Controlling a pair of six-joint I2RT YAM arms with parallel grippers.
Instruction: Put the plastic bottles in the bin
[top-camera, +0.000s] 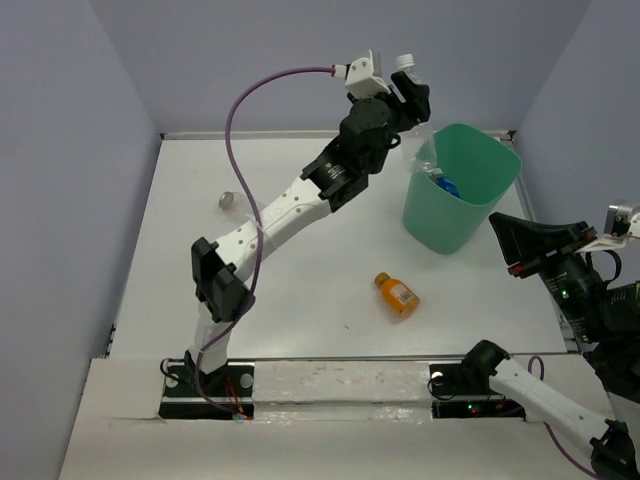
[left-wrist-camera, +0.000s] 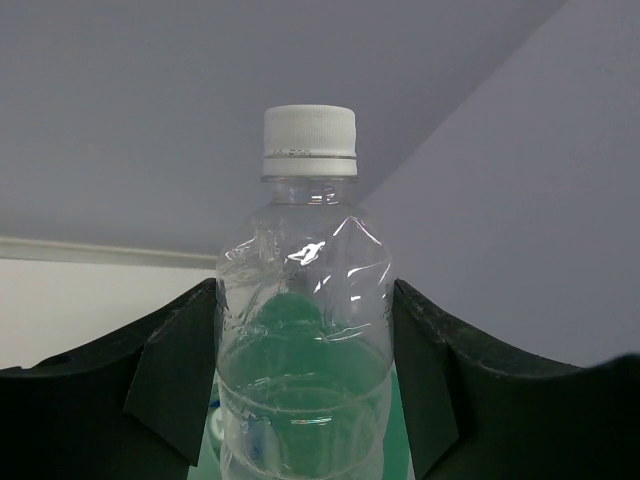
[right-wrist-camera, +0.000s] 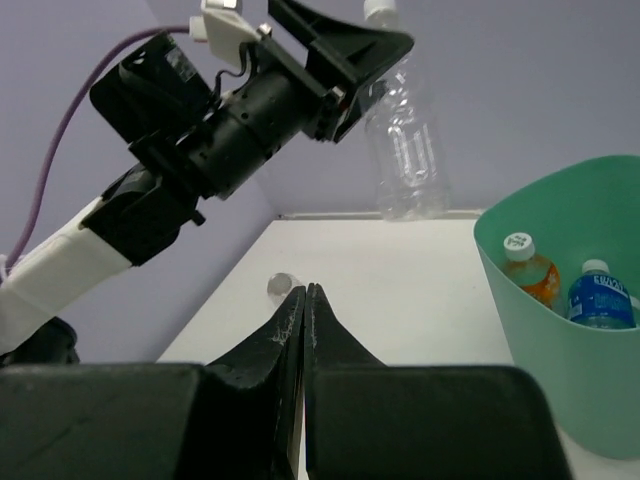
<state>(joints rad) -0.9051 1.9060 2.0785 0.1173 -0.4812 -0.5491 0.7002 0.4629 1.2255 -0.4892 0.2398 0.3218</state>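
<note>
The clear bottle with the white cap (left-wrist-camera: 305, 330) is high in the air and upright, cap on top. The left gripper (top-camera: 408, 98) pinches its body between the jaws, one finger on each side. The bottle hangs just beside the far-left part of the rim of the mint-green bin (top-camera: 440, 225). From the top view I cannot tell whether its lower end is over the opening or a little outside it. I judge that it is held so high so that its bottom can pass over the rim before it is let go.

Inside the bin there are already a blue-labelled bottle (right-wrist-camera: 600, 295) and an orange bottle with a white cap (right-wrist-camera: 528, 270), and much room is left beside them.

One stubby orange bottle (top-camera: 397, 294) lies on its side on the tabletop (top-camera: 300, 250), in front of the bin and apart from it, with bare surface on all sides for an approach from above.

The right gripper (right-wrist-camera: 304, 300) has its jaws pressed together and holds nothing. It waits high at the right edge of the tabletop, to the right of the bin and well apart from the left arm, so the path to the bin is free.

The bin stands near the far right corner, so little room remains behind it and to its right. A clear bottle lies far left, partly hidden by the left arm
</note>
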